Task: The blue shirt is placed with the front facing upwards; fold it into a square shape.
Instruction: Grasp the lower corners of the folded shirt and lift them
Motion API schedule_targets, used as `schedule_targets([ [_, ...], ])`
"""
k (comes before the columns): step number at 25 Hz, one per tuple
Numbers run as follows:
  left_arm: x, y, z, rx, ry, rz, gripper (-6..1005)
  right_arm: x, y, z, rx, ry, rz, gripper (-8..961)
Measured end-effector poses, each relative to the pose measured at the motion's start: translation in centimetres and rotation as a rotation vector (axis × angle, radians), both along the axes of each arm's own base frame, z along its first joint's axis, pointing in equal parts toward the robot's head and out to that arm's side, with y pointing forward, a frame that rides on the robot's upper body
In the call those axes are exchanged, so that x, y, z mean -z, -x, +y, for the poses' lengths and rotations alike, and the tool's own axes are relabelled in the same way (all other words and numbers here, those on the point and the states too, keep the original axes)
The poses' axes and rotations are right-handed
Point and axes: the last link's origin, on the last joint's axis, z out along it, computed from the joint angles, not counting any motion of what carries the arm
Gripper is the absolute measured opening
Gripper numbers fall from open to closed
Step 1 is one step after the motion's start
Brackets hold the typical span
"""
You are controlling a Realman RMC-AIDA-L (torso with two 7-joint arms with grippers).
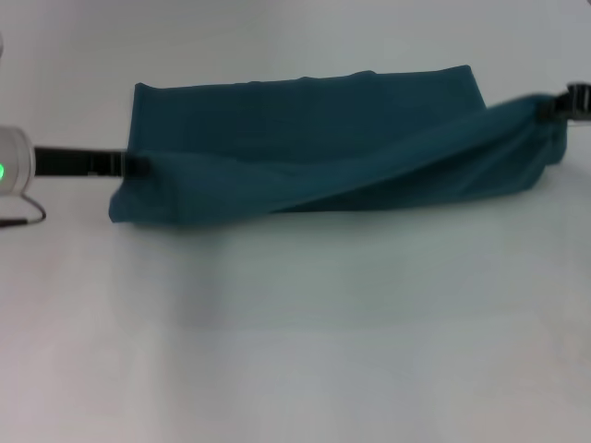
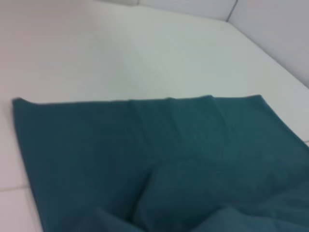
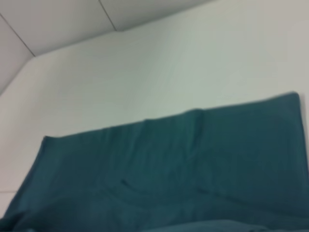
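The blue shirt (image 1: 305, 148) lies across the far part of the white table (image 1: 295, 351), its near edge lifted and slung between both arms. The left gripper (image 1: 129, 166) meets the shirt's left corner, the right gripper (image 1: 559, 106) its right; both are clamped. Uneven pulling could skew the fold.

You have the blue shirt (image 1: 305, 138) lying across the upper half of the head view on the bench (image 1: 295, 341). Its near edge is raised between the left gripper (image 1: 138, 166) at frame left and the right gripper (image 1: 554, 106) at upper right.
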Motion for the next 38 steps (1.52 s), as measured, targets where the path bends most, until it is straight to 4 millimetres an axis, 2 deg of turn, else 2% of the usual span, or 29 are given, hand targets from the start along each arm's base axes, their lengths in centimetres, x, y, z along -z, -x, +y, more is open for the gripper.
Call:
schedule_targets([
  [2,0.2,0.5,-0.8,-0.004,0.020,-0.016,18,0.3,-0.9,-0.9,0.018,0.016,0.011,60],
  [3,0.3,0.7,-1.3,-0.005,0.031,-0.025,19,0.9,-1.7,-2.0,0.031,0.047,0.040,60],
  [4,0.4,0.9,-1.9,-0.005,0.044,-0.035,19,0.9,-1.7,-2.0,0.031,0.047,0.040,60],
  [10,0.5,2.9,-5.7,-0.023,0.118,-0.080,19,2.1,-3.8,-6.0,0.058,0.147,0.146,60],
  [20,1.8,6.5,-10.4,-0.059,0.190,-0.175,19,4.4,-6.5,-11.5,0.091,0.261,0.236,60],
  [28,1.7,8.5,-14.9,-0.104,0.272,-0.249,19,3.7,-8.9,-15.4,0.136,0.291,0.270,60],
  [34,1.9,8.8,-17.8,-0.118,0.340,-0.321,18,3.4,-9.7,-17.9,0.154,0.325,0.307,59],
  [38,1.7,9.0,-19.0,-0.123,0.347,-0.337,18,3.5,-10.3,-19.6,0.172,0.356,0.321,59],
])
